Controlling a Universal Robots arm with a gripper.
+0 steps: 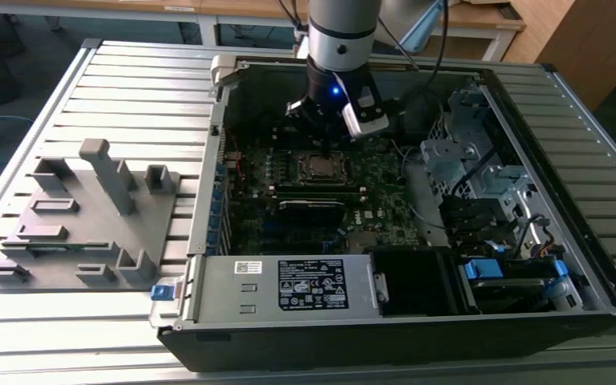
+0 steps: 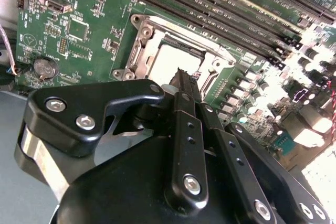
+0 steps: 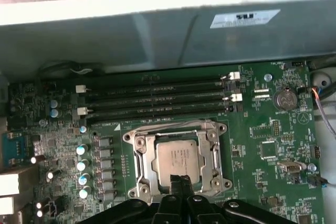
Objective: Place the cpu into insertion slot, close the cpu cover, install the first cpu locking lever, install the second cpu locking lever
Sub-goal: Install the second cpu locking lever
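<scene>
My pincer (image 3: 181, 182) is pressed together, tips just above the cpu (image 3: 177, 160) seated under the cpu cover (image 3: 148, 160).

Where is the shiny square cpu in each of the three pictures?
Exterior view: the cpu sits mid-motherboard inside the open computer case, just below the end effector.
First wrist view: the cpu lies in its metal-rimmed socket, right beyond the end effector.
Second wrist view: the cpu is a pale square just past the end effector.
Shared landmark: the long black memory slots beside the socket.
</scene>
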